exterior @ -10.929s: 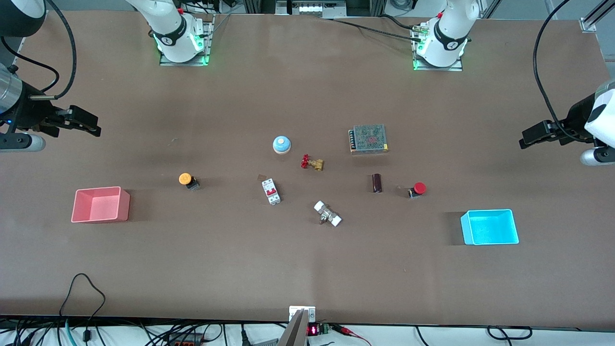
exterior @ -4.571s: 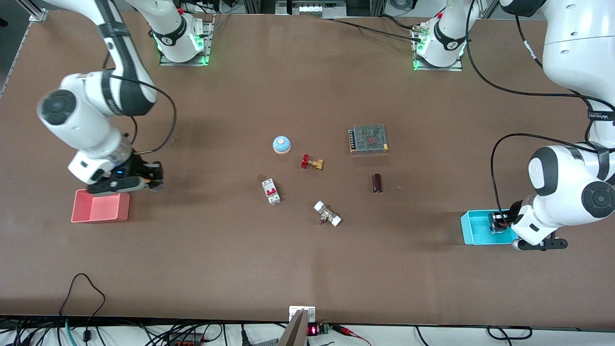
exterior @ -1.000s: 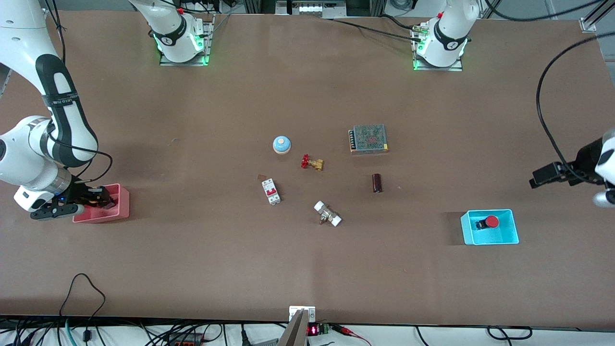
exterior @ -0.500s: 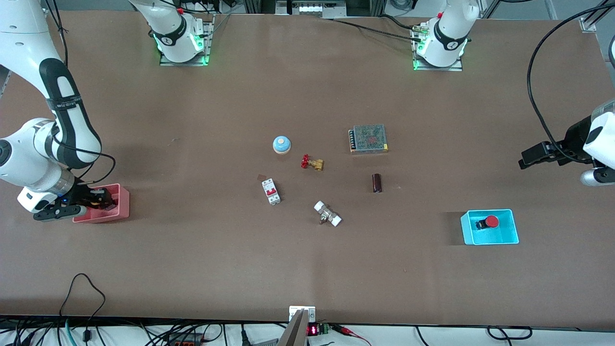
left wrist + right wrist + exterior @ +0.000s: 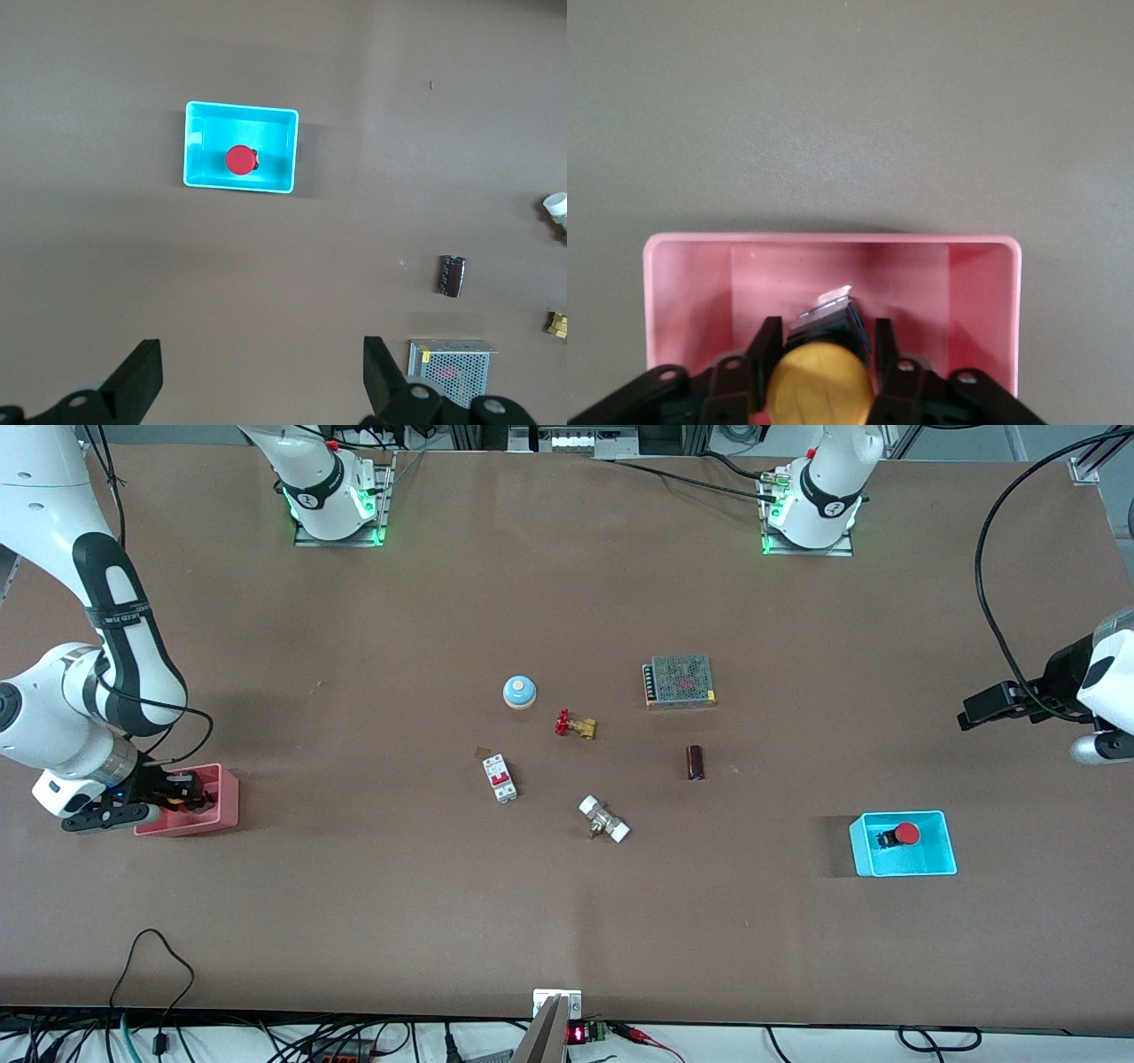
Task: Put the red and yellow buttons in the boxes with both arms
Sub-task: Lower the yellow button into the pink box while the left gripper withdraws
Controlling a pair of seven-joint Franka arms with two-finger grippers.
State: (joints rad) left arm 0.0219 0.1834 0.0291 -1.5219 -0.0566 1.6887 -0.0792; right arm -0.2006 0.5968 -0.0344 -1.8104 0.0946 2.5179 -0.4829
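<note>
The yellow button [image 5: 182, 804] is in the pink box [image 5: 226, 797], between the fingers of my right gripper [image 5: 190, 797]. The right wrist view shows its orange-yellow cap [image 5: 819, 385] close up, with a black finger [image 5: 766, 341] on each side of its body. The right gripper [image 5: 824, 332] reaches down into the pink box [image 5: 833, 239]. The red button [image 5: 905, 833] lies in the cyan box [image 5: 939, 846]. My left gripper [image 5: 967, 716] is open and empty, up over bare table at the left arm's end. Its view shows the red button [image 5: 239, 160], the cyan box [image 5: 197, 133] and the gripper [image 5: 259, 372].
In the middle of the table lie a blue-domed button [image 5: 520, 691], a brass valve with a red handwheel [image 5: 574, 725], a white circuit breaker [image 5: 500, 778], a white-capped fitting [image 5: 604, 820], a dark cylinder [image 5: 695, 763] and a metal power supply [image 5: 679, 681].
My left gripper has drawn away from the cyan box, leaving the red button inside. My right gripper has come down into the pink box and is still since half a second ago.
</note>
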